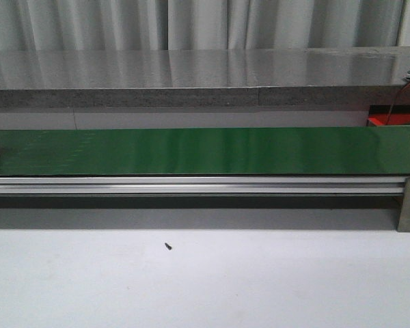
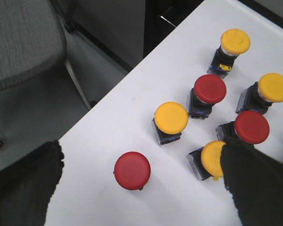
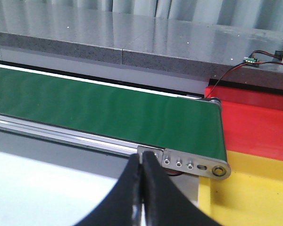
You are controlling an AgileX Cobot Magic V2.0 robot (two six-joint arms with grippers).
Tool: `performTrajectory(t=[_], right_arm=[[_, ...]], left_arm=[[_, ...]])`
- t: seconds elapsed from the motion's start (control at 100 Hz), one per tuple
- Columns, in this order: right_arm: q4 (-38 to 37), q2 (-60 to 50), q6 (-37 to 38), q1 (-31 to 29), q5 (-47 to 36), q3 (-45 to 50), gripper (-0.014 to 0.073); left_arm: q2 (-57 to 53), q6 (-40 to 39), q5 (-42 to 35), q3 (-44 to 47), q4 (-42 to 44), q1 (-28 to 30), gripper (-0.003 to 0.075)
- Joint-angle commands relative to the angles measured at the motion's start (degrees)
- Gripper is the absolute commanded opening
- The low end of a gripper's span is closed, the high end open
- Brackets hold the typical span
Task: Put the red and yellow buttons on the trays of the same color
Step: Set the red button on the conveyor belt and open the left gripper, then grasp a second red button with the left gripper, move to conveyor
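Observation:
In the left wrist view my left gripper (image 2: 137,183) is open above the white table, its black fingers (image 2: 23,183) wide apart. A lone red button (image 2: 132,170) stands between them. Beyond it stand several more buttons: a yellow one (image 2: 171,117), a red one (image 2: 210,88), a yellow one (image 2: 213,158) partly behind a finger, a red one (image 2: 251,127) and two yellow ones (image 2: 235,41) (image 2: 274,87). My right gripper (image 3: 142,162) is shut and empty near the conveyor's end. The red tray (image 3: 259,125) and yellow tray (image 3: 254,193) lie past the belt end. Neither gripper shows in the front view.
A green conveyor belt (image 1: 205,150) with an aluminium rail (image 1: 191,184) runs across the front view, a grey stone ledge (image 1: 191,78) behind it. A small dark screw (image 1: 168,246) lies on the white table. A chair (image 2: 23,42) stands past the table edge beside the buttons.

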Motion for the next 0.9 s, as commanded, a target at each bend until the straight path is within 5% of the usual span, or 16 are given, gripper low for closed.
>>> performTrajectory(t=[0.0, 0.89], right_arm=[[-0.6, -0.8, 0.1, -0.1, -4.7, -1.1, -0.0096], [-0.6, -0.8, 0.1, -0.1, -4.7, -1.1, -0.0096]], left_arm=[[-0.5, -0.8, -3.7, -1.4, 0.4, 0.1, 0.064], [17.4, -3.1, -5.3, -1.4, 1.8, 0.1, 0.0638]])
